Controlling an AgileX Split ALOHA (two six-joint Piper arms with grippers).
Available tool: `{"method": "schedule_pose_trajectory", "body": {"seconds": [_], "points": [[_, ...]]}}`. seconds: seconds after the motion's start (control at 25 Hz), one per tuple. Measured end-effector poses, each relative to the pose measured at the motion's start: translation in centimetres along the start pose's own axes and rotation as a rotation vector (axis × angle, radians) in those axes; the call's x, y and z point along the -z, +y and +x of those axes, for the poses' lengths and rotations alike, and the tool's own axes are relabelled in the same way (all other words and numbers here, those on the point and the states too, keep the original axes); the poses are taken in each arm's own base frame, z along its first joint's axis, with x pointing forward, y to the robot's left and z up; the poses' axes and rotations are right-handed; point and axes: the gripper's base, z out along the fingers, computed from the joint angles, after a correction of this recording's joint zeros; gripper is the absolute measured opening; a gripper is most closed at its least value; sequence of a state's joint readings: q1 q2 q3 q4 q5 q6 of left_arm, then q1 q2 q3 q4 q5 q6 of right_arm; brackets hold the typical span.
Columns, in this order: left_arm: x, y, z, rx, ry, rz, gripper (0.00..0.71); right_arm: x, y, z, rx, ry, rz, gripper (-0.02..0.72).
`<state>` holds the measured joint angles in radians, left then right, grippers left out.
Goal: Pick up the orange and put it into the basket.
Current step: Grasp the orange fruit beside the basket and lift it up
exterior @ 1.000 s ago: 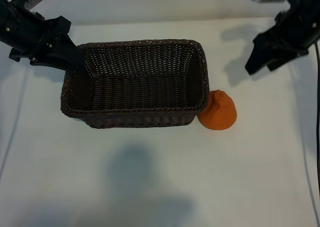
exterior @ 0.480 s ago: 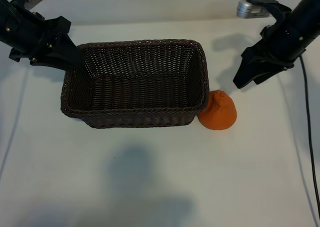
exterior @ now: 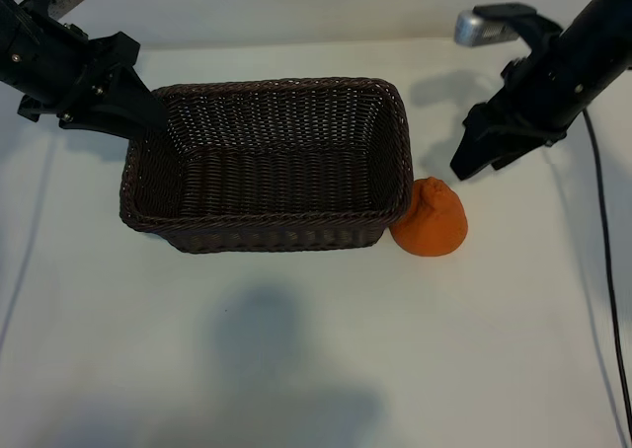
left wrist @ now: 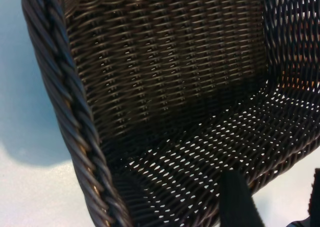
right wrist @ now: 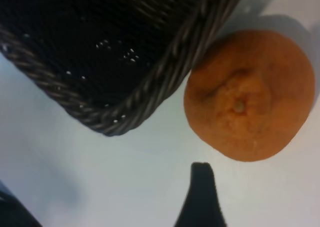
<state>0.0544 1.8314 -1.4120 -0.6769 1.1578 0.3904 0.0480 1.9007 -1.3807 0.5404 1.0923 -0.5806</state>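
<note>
Against the basket [exterior: 267, 162] corner, orange [exterior: 431, 219] unheld, right claw [exterior: 472, 160] open above, left claw's [exterior: 148, 112] tips hidden.

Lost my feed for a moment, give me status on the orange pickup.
Right gripper open, above bumpy orange fruit, not touching. Fruit on table against dark brown woven wicker basket. Left gripper at basket's far corner. Nothing blocking.

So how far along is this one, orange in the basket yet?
Not yet. The orange sits on the table against the basket, which holds nothing. The right gripper hangs open just beyond the orange; the left gripper sits at the basket's far corner. Grasp, lift and drop remain.
</note>
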Motion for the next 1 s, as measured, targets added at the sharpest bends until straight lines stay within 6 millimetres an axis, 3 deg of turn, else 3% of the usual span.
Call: {"method": "schedule_pose_trajectory", "body": {"seconds": [0.44,1.0], "points": [[0.0,0.0,0.0,0.000,-0.001,0.000,0.404,-2.4,1.4,0.4,0.080,0.010,0.045,0.533],[0.0,0.0,0.0,0.000,0.000,0.000,0.404,-3.1,1.0,0.3,0.072,-0.007,0.059,0.533]]}}
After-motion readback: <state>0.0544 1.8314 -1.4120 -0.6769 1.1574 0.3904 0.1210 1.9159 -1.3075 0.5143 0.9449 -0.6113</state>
